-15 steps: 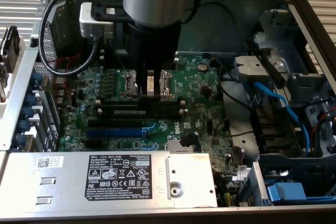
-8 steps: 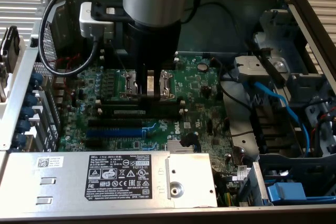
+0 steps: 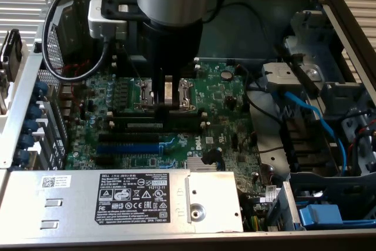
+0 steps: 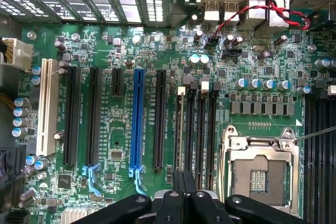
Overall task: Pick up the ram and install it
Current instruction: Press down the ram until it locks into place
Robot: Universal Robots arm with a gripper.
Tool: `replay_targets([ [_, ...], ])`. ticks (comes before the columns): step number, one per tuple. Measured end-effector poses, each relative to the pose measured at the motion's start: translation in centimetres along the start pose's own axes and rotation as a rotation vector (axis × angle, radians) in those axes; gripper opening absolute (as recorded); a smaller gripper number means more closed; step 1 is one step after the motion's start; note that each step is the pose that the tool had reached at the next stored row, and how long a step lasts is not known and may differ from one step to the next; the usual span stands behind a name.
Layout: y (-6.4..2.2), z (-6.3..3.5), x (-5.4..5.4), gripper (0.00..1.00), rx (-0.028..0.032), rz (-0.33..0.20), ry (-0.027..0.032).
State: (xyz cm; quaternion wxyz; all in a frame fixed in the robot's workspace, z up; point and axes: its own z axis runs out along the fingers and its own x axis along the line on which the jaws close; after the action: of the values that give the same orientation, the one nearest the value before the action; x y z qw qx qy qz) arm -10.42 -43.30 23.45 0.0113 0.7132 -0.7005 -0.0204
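The ram (image 3: 145, 126) is a thin dark-green stick with a pale label strip. It lies along the outermost black memory slot, the one farthest from the processor socket (image 4: 262, 171). From the wrist view the ram (image 4: 181, 124) shows edge-on as a thin golden line in that slot. My gripper (image 3: 166, 105) points straight down over the memory slots, with its fingers shut. Its black fingertips (image 4: 184, 182) sit over the middle of the ram's slot. I cannot tell whether they touch the stick.
A blue slot (image 4: 137, 119) and black slots run beside the memory slots. A silver power supply (image 3: 117, 198) fills the near side of the case. Blue cables (image 3: 311, 116) and drive bays stand at the exterior view's right. Red and black wires (image 4: 278, 9) cross by the rear ports.
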Motion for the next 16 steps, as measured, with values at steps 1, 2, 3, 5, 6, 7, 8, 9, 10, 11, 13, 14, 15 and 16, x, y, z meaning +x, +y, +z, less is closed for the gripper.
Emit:
replay_targets([
  [1, 0.01, -0.15, -0.02, 0.1, 0.0, 0.0, 0.0],
  [2, 0.01, -0.31, -0.03, 0.1, 0.0, 0.0, 0.0001],
  [3, 0.02, -0.5, -0.04, 0.1, 0.0, 0.0, 0.0001],
  [5, 0.04, -0.81, -0.05, 0.1, 0.0, 0.0, 0.0001],
  [6, 0.04, -0.88, -0.05, 0.1, 0.0, 0.0, 0.0001],
  [7, 0.04, -0.89, -0.05, 0.1, 0.0001, 0.0, -0.0001],
  [8, 0.04, -0.89, -0.05, 0.1, 0.0001, 0.0, -0.0001],
  [9, 0.04, -0.89, -0.05, 0.1, 0.0001, 0.0, -0.0001],
  [10, 0.04, -0.89, -0.05, 0.1, 0.0001, 0.0, -0.0001],
  [11, 0.04, -0.9, -0.05, 0.1, 0.0, 0.0, 0.0],
  [13, 0.04, -0.91, -0.05, 0.1, -0.0001, 0.0, 0.0002],
  [14, 0.04, -0.9, -0.05, 0.1, 0.0, 0.0, 0.0001],
  [15, 0.04, -0.91, -0.05, 0.1, 0.0, 0.0, 0.0001],
  [16, 0.04, -0.91, -0.05, 0.1, 0.0, 0.0, 0.0002],
])
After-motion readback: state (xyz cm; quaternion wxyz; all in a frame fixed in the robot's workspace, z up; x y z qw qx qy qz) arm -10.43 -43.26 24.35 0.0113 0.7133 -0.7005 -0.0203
